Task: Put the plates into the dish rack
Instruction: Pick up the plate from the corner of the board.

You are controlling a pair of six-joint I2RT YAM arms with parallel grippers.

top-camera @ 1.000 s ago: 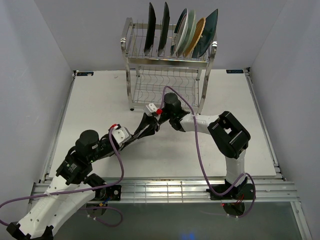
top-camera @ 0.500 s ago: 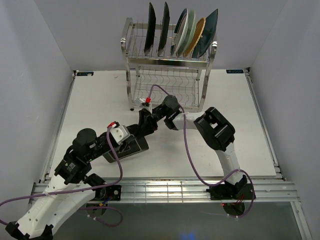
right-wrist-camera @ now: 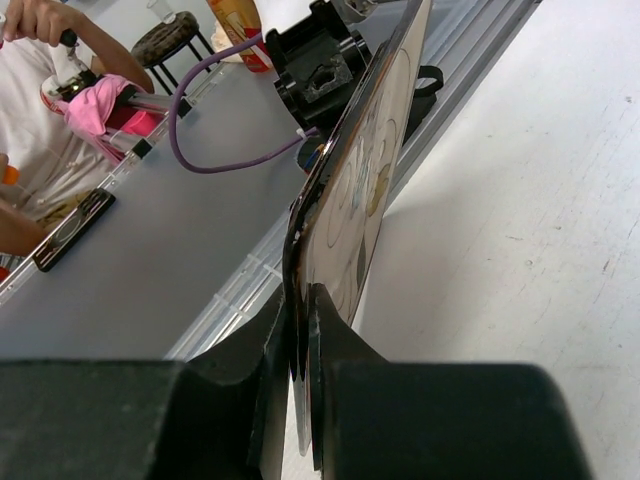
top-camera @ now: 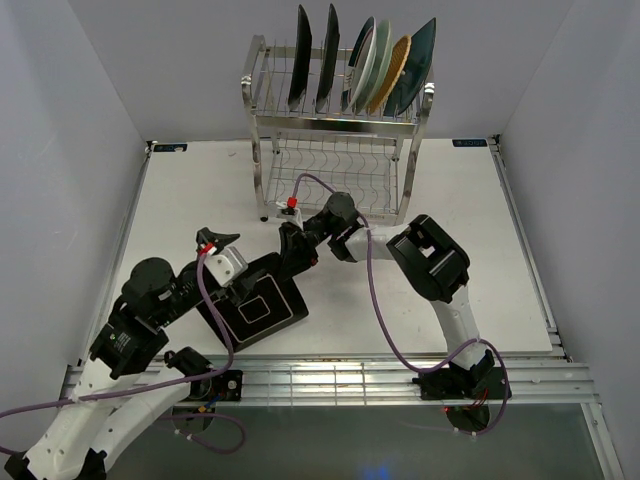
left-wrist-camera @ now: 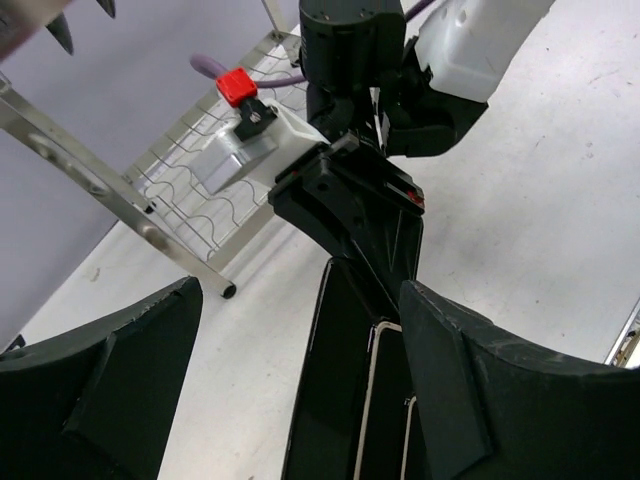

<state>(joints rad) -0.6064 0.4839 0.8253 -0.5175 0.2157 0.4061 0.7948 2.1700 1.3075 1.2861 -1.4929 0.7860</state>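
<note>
The dish rack (top-camera: 330, 178) was made of thin shiny steel wire with wavy slots, and it stood at the far side of the flat white table (top-camera: 180, 200). On its top shelf the other plates (top-camera: 375, 65) stood up on their edges in a row: two dark ones, a pale one, a woven tan one and a teal one. The dark plate (top-camera: 255, 305) was down by the arms, well apart from the rack. It was smooth and glossy, almost square with round corners, and had a thin pale line around its middle. It was tilted, with its underside turned up. The right gripper (top-camera: 293, 250) pinched the plate's far edge, its two fingers (right-wrist-camera: 335, 345) pressed tight on the thin rim (right-wrist-camera: 298, 240). The left gripper (left-wrist-camera: 298, 310) was spread wide, with the plate's edge between the fingers (left-wrist-camera: 120, 370) and not touching either one. White table lay between the plate and the rack's feet. Whether the plate's low edge touched the table could not be told.
</note>
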